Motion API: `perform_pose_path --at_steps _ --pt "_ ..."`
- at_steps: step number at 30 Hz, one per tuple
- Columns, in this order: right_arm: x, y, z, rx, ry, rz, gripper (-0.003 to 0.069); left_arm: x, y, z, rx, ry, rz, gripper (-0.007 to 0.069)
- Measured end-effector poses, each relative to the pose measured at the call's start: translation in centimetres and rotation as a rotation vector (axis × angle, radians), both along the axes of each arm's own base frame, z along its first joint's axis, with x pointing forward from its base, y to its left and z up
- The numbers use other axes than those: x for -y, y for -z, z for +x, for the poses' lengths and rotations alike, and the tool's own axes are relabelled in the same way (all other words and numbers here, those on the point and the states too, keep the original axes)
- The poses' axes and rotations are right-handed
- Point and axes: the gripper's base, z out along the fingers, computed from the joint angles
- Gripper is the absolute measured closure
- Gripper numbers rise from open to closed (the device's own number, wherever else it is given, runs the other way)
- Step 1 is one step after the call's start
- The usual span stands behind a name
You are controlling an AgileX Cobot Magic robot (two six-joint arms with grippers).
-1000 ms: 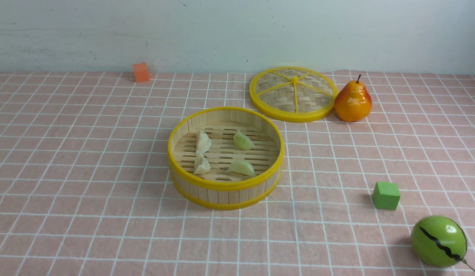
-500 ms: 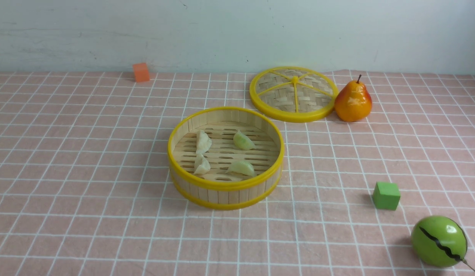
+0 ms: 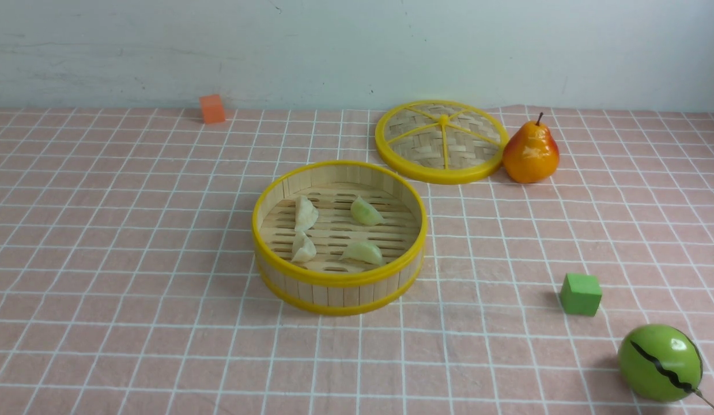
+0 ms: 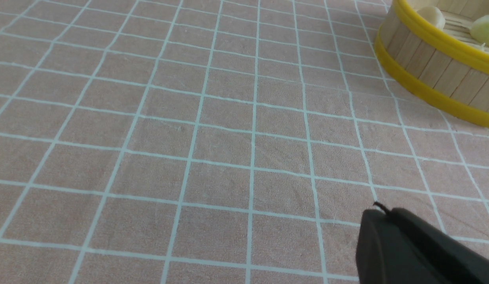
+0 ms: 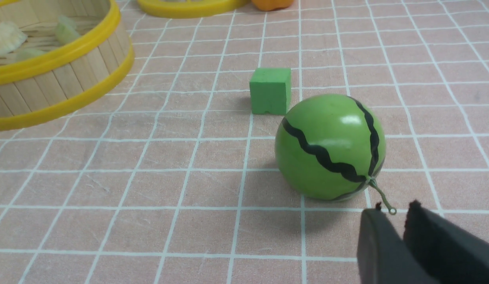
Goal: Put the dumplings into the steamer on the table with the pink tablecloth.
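While the steamer (image 3: pixel 339 237) sits mid-table (image 3: pixel 103 323) on the pink tablecloth (image 3: pixel 132 230), it holds all four dumplings (image 3: pixel 305 214): cream ones left, green ones right. Left gripper (image 4: pixel 386 215) is shut and empty. Right gripper (image 5: pixel 402 221), partly open and empty, sits right of the steamer.

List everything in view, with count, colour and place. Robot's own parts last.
steamer: 1, bamboo with yellow rims, table centre
dumplings: 4, two cream, two pale green, inside steamer
lid: 1, woven, yellow rim, behind steamer to the right
pear: 1, orange-yellow, touching lid's right edge
green cube: 1, right of steamer
watermelon ball: 1, green with black stripes, near right corner
orange cube: 1, far left, by wall
tablecloth: 1, pink, white grid
left claw: 1, black, shut
right claw: 1, black, partly open
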Motion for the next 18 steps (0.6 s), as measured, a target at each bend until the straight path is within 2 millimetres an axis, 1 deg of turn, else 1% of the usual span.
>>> perform_pose_path --at_steps 18 --pt "0.00 0.00 0.00 0.000 0.000 0.001 0.0536 0.00 0.03 -0.01 -0.003 0.000 0.000 0.0631"
